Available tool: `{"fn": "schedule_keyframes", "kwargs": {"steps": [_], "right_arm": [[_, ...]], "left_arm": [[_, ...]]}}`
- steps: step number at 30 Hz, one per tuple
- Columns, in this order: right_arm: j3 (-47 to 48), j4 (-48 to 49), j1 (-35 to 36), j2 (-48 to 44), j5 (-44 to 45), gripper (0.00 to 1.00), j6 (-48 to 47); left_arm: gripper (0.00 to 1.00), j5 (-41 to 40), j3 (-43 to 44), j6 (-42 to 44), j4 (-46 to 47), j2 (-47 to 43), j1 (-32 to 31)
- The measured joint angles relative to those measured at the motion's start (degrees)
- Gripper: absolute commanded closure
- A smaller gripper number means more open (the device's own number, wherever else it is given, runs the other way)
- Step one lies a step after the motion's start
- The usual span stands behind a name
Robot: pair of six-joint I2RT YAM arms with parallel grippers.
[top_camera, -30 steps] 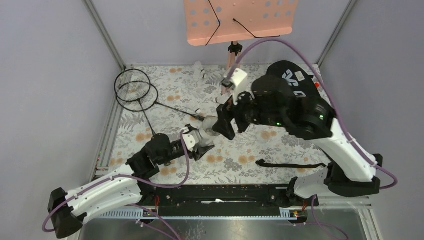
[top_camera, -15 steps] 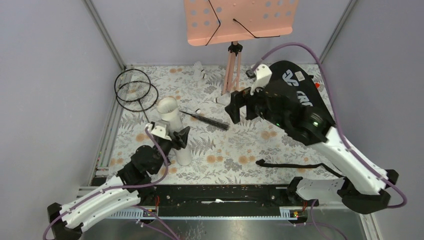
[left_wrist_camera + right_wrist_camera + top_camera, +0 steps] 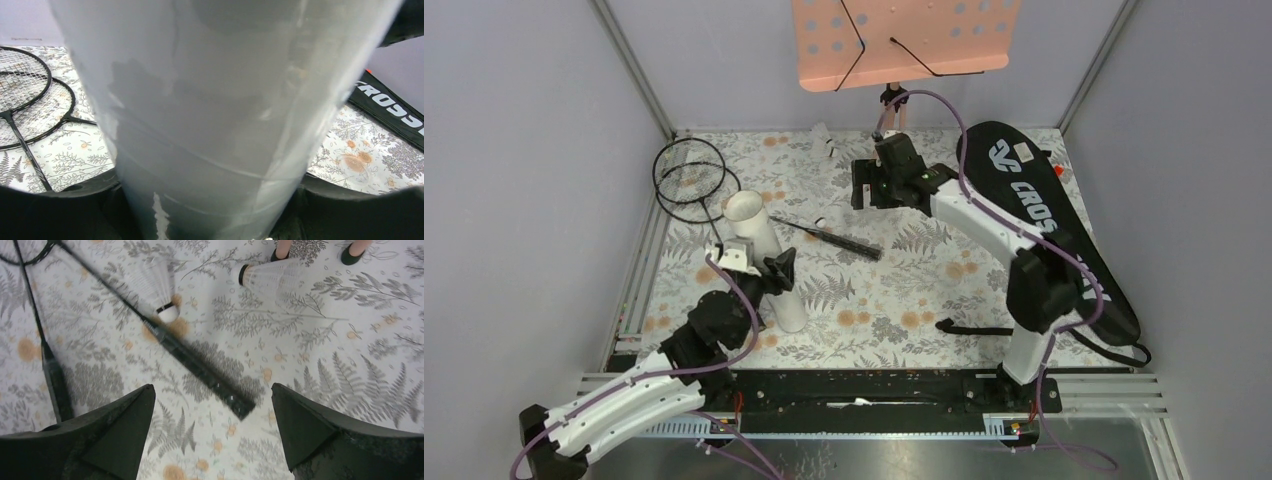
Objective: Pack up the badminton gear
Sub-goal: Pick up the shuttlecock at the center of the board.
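The left gripper is clamped around the middle of the long white tube. The tube stands on the floral tablecloth at the near left, leaning with its open mouth towards the far left. In the left wrist view the tube fills nearly the whole frame, with dark finger pads on either side at the bottom.

The right gripper hangs over the far middle of the table with its jaws wide apart and nothing between them. Its wrist view shows a black racket handle lying slantwise on the cloth below the gap. A white feather shuttlecock lies just beside that racket's shaft. A second shuttlecock lies near the pink feet of the music stand. A third shuttlecock rests at the far edge, left of the stand.

The two racket heads overlap at the far left. The second racket's handle runs towards the tube.

The black CROSSWAY bag lies along the right side, with its strap trailing onto the cloth at the near right.
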Motion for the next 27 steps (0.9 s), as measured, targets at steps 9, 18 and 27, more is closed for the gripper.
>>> {"fn": "schedule_keyframes", "kwargs": {"steps": [9, 18, 27], "right_arm": [[3.0, 12.0, -6.9, 18.1, -5.9, 0.06, 2.3], [6.5, 15.5, -7.6, 23.0, -4.9, 0.07, 2.3], [10.1, 15.9, -7.7, 26.1, -4.0, 0.05, 3.7]], "left_arm": [[0.36, 1.3, 0.5, -0.5, 3.1, 4.3, 0.0], [0.37, 1.8, 0.7, -1.1, 3.7, 5.2, 0.0], [0.40, 2.4, 0.8, -1.1, 3.5, 5.2, 0.0]]}}
